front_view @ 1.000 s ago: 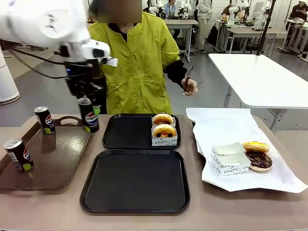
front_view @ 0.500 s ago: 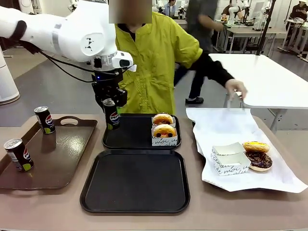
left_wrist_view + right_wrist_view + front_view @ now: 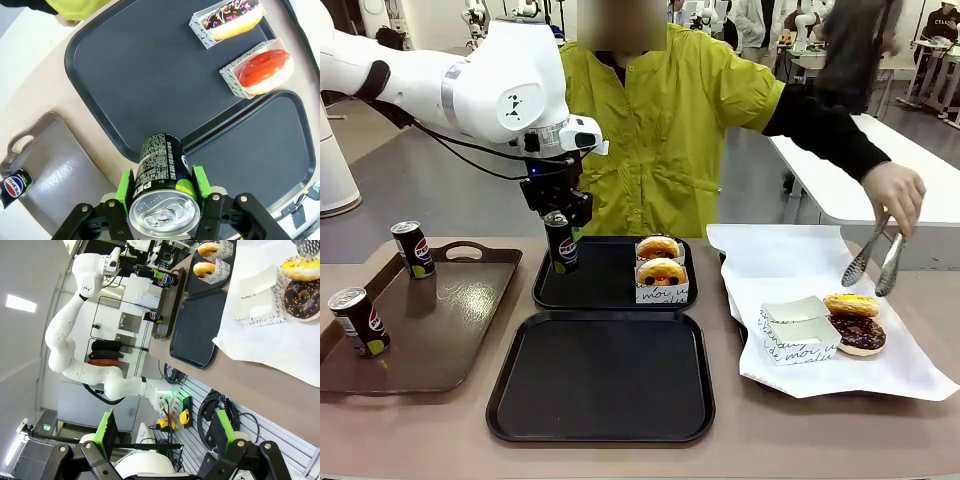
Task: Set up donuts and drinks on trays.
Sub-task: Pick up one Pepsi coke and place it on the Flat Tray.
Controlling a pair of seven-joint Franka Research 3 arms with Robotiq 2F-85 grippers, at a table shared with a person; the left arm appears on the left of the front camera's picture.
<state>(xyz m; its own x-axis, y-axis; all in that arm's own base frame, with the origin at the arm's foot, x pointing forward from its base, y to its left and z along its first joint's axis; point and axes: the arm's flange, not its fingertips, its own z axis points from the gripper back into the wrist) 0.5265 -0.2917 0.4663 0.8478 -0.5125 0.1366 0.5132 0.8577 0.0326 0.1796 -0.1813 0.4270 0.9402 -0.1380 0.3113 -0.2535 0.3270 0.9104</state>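
Left gripper (image 3: 164, 190) clenched on slim black Pepsi can (image 3: 561, 250), held upright over left end of far matte black rectangular plastic tray (image 3: 605, 292). One chocolate-glazed donut with sprinkles and one red-glazed donut in white paper boxes (image 3: 661, 272) sit at its right end. Right gripper (image 3: 164, 432) spread wide, holding nothing, well apart from table.

Tan table (image 3: 790, 435), seen from the robot's side. Directly on it, left to right: glossy brown tray (image 3: 440, 340), loop handle at its far end; mid-table, two matte black trays, far tray (image 3: 585, 278) and larger-looking near tray (image 3: 600, 380), long rims edge to edge; at right, white paper (image 3: 790, 260), spread out, slightly creased
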